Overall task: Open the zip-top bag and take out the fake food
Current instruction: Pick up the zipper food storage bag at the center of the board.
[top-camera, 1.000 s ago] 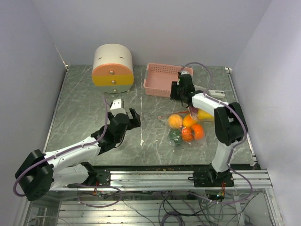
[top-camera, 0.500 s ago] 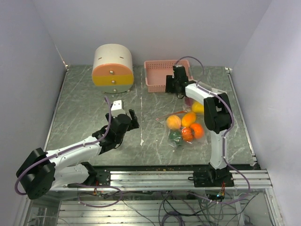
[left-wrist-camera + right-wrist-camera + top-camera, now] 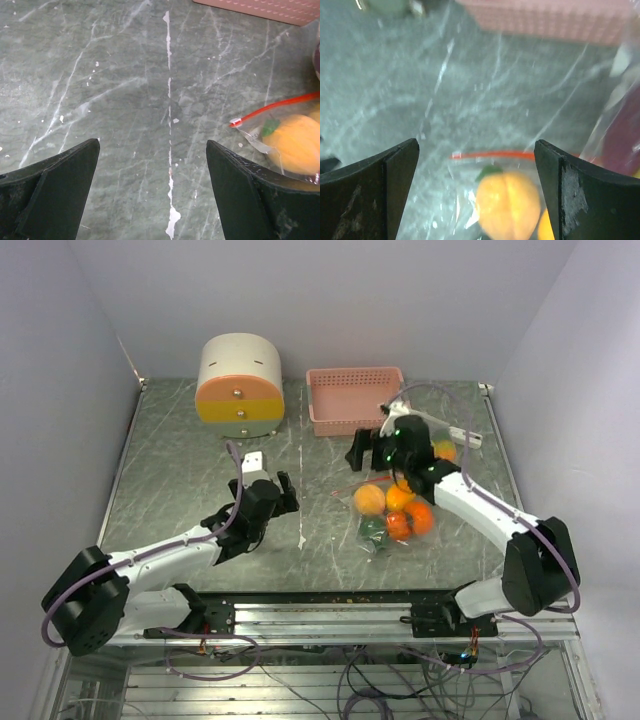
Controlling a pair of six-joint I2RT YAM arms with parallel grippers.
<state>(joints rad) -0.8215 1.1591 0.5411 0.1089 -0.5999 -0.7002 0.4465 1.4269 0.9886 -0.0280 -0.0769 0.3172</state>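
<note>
Both claws are wide open and holding nothing. The left claw (image 3: 263, 490) hovers low over bare tabletop (image 3: 170, 470) left of centre, aimed toward the bag (image 3: 388, 512), with a clear stretch of marble between them. In its wrist view the bag's corner and red zip strip (image 3: 280, 106) poke in from the right edge, near the right finger but not touching it.

The right claw (image 3: 365, 450) sits just behind the bag, over the zip end. Its wrist view is blurry, but the strip runs across between the fingers, apart from both.

The fake food (image 3: 400, 497) is in the bag on the right half of the tabletop: orange ones, a red one, a green one. There's a yellow piece (image 3: 445, 450) by the right arm, can't tell if it's bagged.

The basket (image 3: 355, 400) is close behind the right claw at the back edge. The drawer box (image 3: 240, 390) is back left, well apart.
</note>
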